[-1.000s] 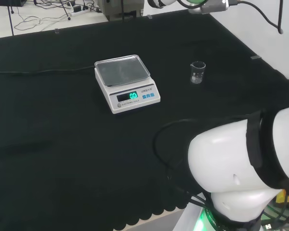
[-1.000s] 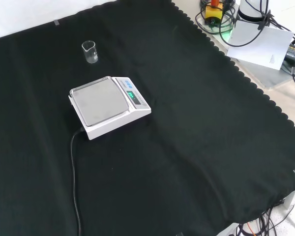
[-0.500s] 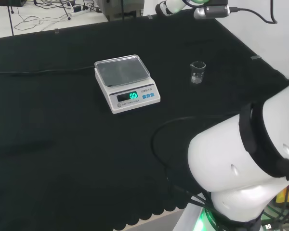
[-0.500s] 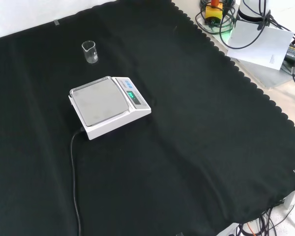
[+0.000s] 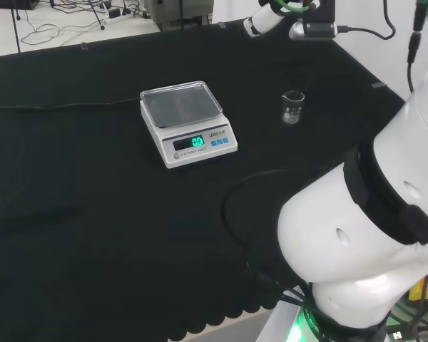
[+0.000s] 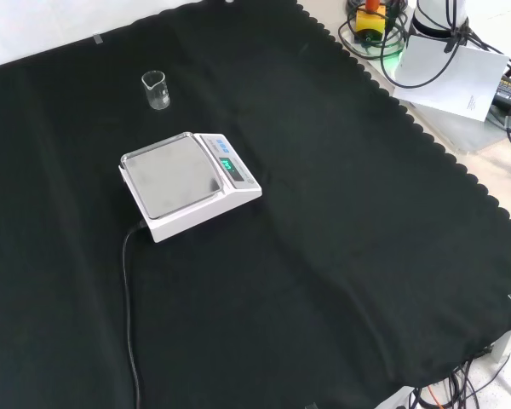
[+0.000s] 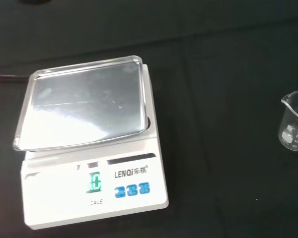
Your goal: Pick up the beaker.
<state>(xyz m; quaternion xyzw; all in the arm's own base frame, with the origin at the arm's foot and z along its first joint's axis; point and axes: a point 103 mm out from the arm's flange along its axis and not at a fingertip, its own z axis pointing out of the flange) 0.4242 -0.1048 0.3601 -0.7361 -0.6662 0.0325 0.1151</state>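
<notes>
A small clear glass beaker (image 5: 292, 107) stands upright on the black cloth, to the right of the scale in the head view. In the front view the beaker (image 6: 156, 89) is at the upper left, beyond the scale. The wrist view shows the beaker (image 7: 295, 127) with its spout and printed marks, and it looks empty. The arm's far end (image 5: 289, 18), white with a green ring and a black block, hangs high over the cloth's far edge beyond the beaker. Nothing touches the beaker.
A white electronic scale (image 5: 187, 122) with a steel pan and a lit green display sits mid-cloth; its black cable (image 6: 129, 298) runs toward the front edge in the front view. The arm's big white links (image 5: 364, 235) stand at the head view's lower right.
The arm's far end has come lower and further into the head view's top edge, and the big white link has swung up to the right. Beaker and scale have not moved.
</notes>
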